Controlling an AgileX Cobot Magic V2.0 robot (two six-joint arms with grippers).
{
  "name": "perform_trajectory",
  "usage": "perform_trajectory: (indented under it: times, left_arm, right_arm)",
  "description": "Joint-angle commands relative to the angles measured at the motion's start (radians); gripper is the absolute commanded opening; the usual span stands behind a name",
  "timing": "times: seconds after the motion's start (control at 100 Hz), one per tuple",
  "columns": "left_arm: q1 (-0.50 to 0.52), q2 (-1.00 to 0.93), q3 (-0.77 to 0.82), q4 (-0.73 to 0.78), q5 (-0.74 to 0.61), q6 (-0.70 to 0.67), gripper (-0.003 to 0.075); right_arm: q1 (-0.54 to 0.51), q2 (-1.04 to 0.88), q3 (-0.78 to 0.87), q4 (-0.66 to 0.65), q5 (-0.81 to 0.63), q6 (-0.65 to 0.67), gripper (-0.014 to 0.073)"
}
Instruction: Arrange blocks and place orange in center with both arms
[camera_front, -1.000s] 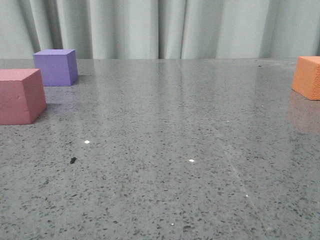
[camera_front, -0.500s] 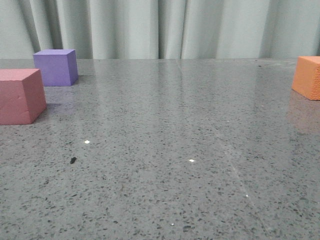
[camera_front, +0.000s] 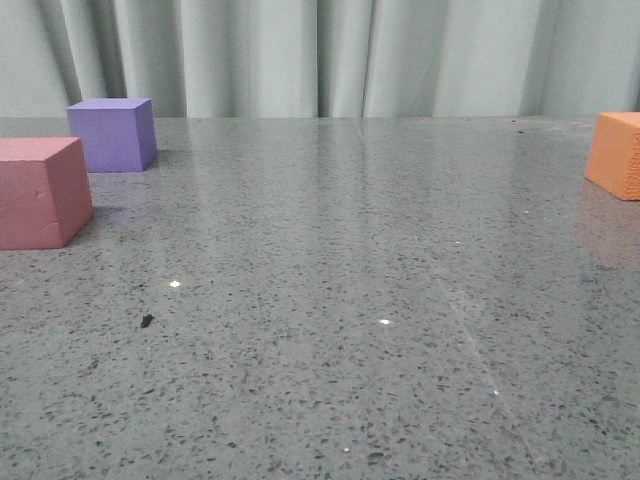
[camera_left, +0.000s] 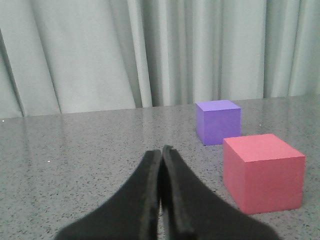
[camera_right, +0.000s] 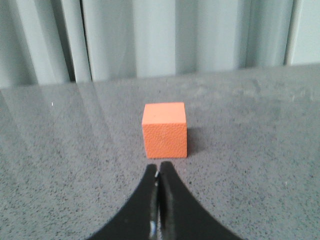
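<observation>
On the grey speckled table, the pinkish-red block (camera_front: 38, 192) sits at the far left, with the purple block (camera_front: 112, 134) just behind it. The orange block (camera_front: 617, 154) stands at the far right edge of the front view. Neither gripper shows in the front view. My left gripper (camera_left: 161, 150) is shut with nothing in it; the pinkish-red block (camera_left: 263, 171) and purple block (camera_left: 218, 121) lie ahead of it, off to one side. My right gripper (camera_right: 158, 167) is also shut and holds nothing, its tips pointing at the orange block (camera_right: 165, 130) a short way ahead.
A pale pleated curtain (camera_front: 320, 55) hangs along the table's far edge. The grey table (camera_front: 330, 300) stretches between the left pair of blocks and the orange one. A small dark speck (camera_front: 147, 321) lies on the near left.
</observation>
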Motion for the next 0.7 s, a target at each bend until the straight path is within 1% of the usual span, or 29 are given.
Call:
perform_trajectory:
  times: [0.0, 0.17, 0.23, 0.35, 0.45, 0.52, 0.56, 0.61, 0.62, 0.63, 0.64, 0.66, 0.67, 0.68, 0.69]
  left_arm:
    - [-0.008, -0.032, 0.055, -0.002, -0.077, -0.003, -0.001]
    - [-0.008, -0.032, 0.055, -0.002, -0.077, -0.003, -0.001]
    - [-0.008, -0.032, 0.055, -0.002, -0.077, -0.003, -0.001]
    - [-0.008, -0.032, 0.055, -0.002, -0.077, -0.003, -0.001]
    - [-0.008, -0.032, 0.055, -0.002, -0.077, -0.003, -0.001]
    - [-0.008, -0.032, 0.055, -0.002, -0.077, -0.003, -0.001]
    - [-0.008, -0.032, 0.055, -0.002, -0.077, -0.003, -0.001]
    - [-0.008, -0.032, 0.055, -0.002, -0.077, -0.003, -0.001]
    - [-0.008, -0.032, 0.055, -0.002, -0.077, -0.003, -0.001]
    - [-0.008, -0.032, 0.055, -0.002, -0.077, -0.003, -0.001]
    - [-0.008, -0.032, 0.055, -0.002, -0.077, -0.003, -0.001]
    - [-0.008, -0.032, 0.055, -0.002, -0.077, -0.003, -0.001]
    - [-0.008, -0.032, 0.055, -0.002, -0.077, -0.003, -0.001]
    - [-0.008, -0.032, 0.055, -0.002, -0.077, -0.003, -0.001]
    - [-0.008, -0.032, 0.055, -0.002, -0.077, -0.003, -0.001]
  right_arm:
    - [-0.004, 0.132, -0.163, 0.005, 0.04, 0.003, -0.0067]
    - [-0.004, 0.387, -0.395, 0.005, 0.188, 0.003, -0.0067]
    - [-0.004, 0.46, -0.456, 0.005, 0.211, 0.003, -0.0067]
    - [-0.004, 0.595, -0.538, 0.005, 0.224, 0.003, -0.0067]
    - [-0.004, 0.68, -0.569, 0.005, 0.211, 0.003, -0.0067]
    - [-0.004, 0.734, -0.58, 0.005, 0.209, 0.002, -0.0037]
    - [-0.004, 0.759, -0.584, 0.005, 0.208, 0.002, 0.0016]
    - [-0.004, 0.785, -0.589, 0.005, 0.208, 0.002, 0.0118]
    - [-0.004, 0.79, -0.589, 0.005, 0.208, 0.002, 0.0155]
    - [-0.004, 0.793, -0.589, 0.005, 0.208, 0.002, 0.0174]
    - [-0.004, 0.798, -0.589, 0.005, 0.208, 0.002, 0.0216]
    - [-0.004, 0.802, -0.589, 0.005, 0.203, 0.002, 0.026]
    - [-0.004, 0.805, -0.589, 0.005, 0.201, 0.002, 0.0306]
    - [-0.004, 0.805, -0.589, 0.005, 0.198, 0.002, 0.033]
    - [-0.004, 0.807, -0.589, 0.005, 0.196, 0.002, 0.038]
